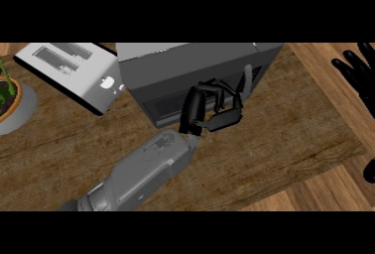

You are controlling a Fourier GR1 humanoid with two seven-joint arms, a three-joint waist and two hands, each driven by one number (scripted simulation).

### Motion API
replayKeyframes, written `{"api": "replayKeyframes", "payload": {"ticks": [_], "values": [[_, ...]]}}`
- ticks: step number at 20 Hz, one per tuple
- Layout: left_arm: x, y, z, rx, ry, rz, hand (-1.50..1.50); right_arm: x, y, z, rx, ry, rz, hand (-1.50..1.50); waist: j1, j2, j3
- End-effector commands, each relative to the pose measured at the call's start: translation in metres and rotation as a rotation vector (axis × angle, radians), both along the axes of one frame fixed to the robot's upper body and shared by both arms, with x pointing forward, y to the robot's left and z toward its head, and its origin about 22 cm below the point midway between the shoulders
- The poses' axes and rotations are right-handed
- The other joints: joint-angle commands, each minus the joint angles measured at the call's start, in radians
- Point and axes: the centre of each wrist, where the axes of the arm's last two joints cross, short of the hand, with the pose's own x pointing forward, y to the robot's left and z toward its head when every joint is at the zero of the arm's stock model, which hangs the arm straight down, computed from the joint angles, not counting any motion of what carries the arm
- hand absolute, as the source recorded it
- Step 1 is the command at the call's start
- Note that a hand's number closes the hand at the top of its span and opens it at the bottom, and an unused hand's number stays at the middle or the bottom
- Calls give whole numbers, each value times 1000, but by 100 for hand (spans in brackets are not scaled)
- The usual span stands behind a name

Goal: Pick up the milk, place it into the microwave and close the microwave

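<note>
**Milk out of sight, left hand at the microwave front**

No milk shows; it may sit inside the microwave (192, 74), hidden. A carton would likely be light, stiff, best gripped round its sides. The left hand (209, 106) has fingers curled at the microwave's front. The right hand (359, 74) rests open at the right edge.

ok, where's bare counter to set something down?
Free: the wood right of the microwave, up to the right hand resting at the edge; also the strip between the plant pot and the left forearm. Crowded: microwave front, where the left hand sits, beside the toaster.
</note>
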Motion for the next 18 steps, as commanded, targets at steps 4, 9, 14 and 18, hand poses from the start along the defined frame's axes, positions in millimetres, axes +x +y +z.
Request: {"api": "replayKeyframes", "payload": {"ticks": [4, 9, 14, 18], "values": [[21, 5, 10, -24, -16, 38, 150, 1, -7, 11, 9, -12, 14, -150, -9, 14, 0], [21, 5, 7, -30, -39, 60, 150, 1, -7, 16, 15, -15, 29, -150, -17, 16, 0], [21, 6, 5, -37, -52, 57, 150, 2, -11, 23, 2, -12, 29, -150, -17, 21, 0], [22, 7, 5, -52, -54, 63, 150, 1, -18, 29, -2, -9, 10, -150, -17, 23, 0]]}}
